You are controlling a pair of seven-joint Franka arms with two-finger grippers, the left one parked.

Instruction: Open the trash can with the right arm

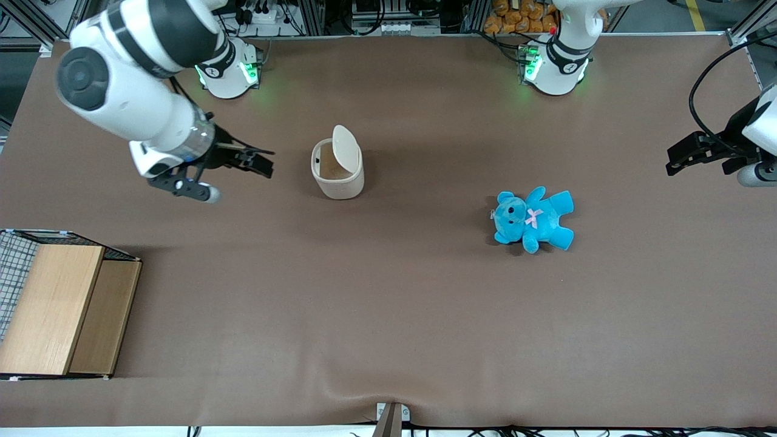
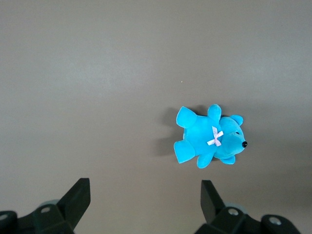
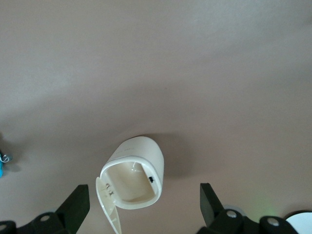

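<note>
bin mid-tabletop, lid up | end effector beside it, toward working arm's end, fingers apart, holding nothing | bare tabletop between | bin floor partly hidden by lid

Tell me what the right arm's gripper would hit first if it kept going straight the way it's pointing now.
Probably the trash can. The gripper, fingers open, points sideways at it, with bare table between. The lid already stands up. Its height over the table is unclear, so it might pass above the rim.
</note>
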